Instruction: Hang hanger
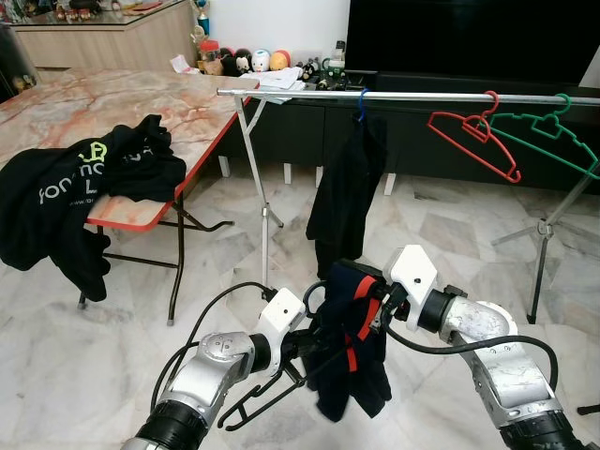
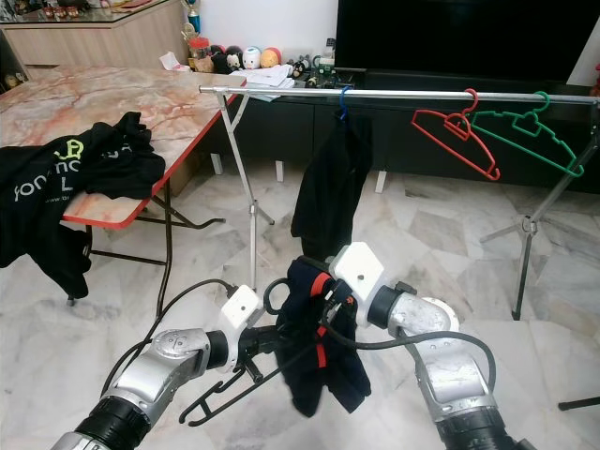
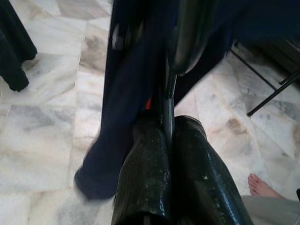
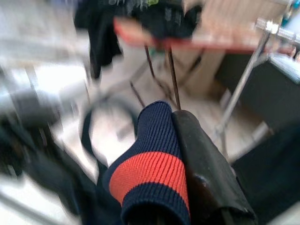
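A navy garment (image 1: 352,361) with a red stripe hangs low in front of me, between both grippers. My right gripper (image 1: 361,300) is shut on its upper edge; in the right wrist view the ribbed navy and red cuff (image 4: 152,168) lies against one finger. My left gripper (image 1: 305,345) is shut on the thin wire of a black hanger (image 1: 253,405), which slants down to the left beside the garment. Further off runs a metal rail (image 1: 412,96) a little above table height.
On the rail hang a black garment (image 1: 347,192) on a blue hanger, a red hanger (image 1: 473,131) and a green hanger (image 1: 553,136). At the left a marble-top table (image 1: 141,103) carries a black shirt (image 1: 75,187). A person's bare foot (image 3: 262,186) rests on the floor.
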Tool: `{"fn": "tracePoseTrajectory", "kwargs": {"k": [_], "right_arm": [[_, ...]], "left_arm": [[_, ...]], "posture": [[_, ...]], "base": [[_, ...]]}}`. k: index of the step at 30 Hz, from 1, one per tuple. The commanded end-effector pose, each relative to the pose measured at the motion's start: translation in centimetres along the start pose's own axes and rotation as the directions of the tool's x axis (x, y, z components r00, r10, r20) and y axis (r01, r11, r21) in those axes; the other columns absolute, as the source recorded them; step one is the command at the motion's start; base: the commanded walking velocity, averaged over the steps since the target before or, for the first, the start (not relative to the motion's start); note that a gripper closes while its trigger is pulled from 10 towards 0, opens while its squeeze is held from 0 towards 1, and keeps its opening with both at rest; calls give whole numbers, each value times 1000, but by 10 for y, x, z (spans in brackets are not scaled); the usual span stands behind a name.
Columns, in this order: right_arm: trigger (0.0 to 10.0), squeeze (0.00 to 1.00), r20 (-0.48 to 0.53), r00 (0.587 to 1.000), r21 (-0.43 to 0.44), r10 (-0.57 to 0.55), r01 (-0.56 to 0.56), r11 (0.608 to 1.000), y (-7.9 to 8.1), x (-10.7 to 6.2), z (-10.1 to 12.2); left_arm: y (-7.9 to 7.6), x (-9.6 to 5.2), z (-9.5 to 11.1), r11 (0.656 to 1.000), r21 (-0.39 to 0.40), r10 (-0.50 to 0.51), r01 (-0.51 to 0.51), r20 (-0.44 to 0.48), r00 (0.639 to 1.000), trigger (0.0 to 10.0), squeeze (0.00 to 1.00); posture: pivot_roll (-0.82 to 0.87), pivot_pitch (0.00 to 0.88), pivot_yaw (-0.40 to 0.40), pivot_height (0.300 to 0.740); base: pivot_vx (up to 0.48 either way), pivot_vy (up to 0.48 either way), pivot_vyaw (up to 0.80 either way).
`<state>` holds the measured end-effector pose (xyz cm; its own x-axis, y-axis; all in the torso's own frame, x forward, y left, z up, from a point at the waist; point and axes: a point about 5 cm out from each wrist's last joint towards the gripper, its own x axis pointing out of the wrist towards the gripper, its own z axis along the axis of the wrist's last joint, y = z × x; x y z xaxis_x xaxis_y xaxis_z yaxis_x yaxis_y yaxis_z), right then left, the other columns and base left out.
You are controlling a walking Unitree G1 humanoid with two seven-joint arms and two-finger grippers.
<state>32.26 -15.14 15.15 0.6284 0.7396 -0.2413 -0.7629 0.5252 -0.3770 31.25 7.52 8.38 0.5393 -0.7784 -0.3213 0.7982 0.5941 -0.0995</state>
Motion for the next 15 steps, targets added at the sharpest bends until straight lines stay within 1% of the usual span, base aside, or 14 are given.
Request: {"fn": "tracePoseTrajectory", "kwargs": {"k": [1,2,3,7,10,12,13,15], "right_arm": [[10000,0,-77,997,-25,-11,9,1000,-4,-1,-9],[10000,0,-112,994,-32,-4,0,999,-4,-2,-14],[10000,0,-116,993,-31,9,-13,999,-3,-2,-15],[10000,0,-99,995,8,19,-19,1000,-4,-3,-11],[10000,0,-84,996,7,22,-22,1000,-5,-2,-8],[10000,0,-35,999,18,27,-26,999,-5,2,-2],[10000,0,17,999,37,50,-51,998,-4,3,6],[10000,0,52,995,46,85,-88,995,-1,2,12]], "left_arm": [[1,-2,12,1000,18,-7,6,59,998,10000,0],[-1,-3,15,999,26,-23,21,81,996,10000,0],[-2,-3,18,999,24,-38,36,100,994,10000,0],[-5,-4,20,998,20,-67,65,114,991,10000,0],[-6,-4,20,997,20,-72,71,115,991,10000,0],[-7,-4,21,997,16,-79,77,121,989,10000,0],[-8,-4,21,997,15,-78,76,123,989,10000,0],[-8,-4,21,997,16,-77,75,125,989,10000,0]], "posture": [[11,69,43,740],[14,66,42,740],[16,68,44,740],[20,66,37,740],[20,65,34,740],[18,64,33,740],[18,62,29,740],[19,62,28,740]], "base": [[0,0,0],[0,0,0],[0,0,0],[0,0,0],[0,0,0],[0,0,0],[0,0,0],[0,0,0]]}}
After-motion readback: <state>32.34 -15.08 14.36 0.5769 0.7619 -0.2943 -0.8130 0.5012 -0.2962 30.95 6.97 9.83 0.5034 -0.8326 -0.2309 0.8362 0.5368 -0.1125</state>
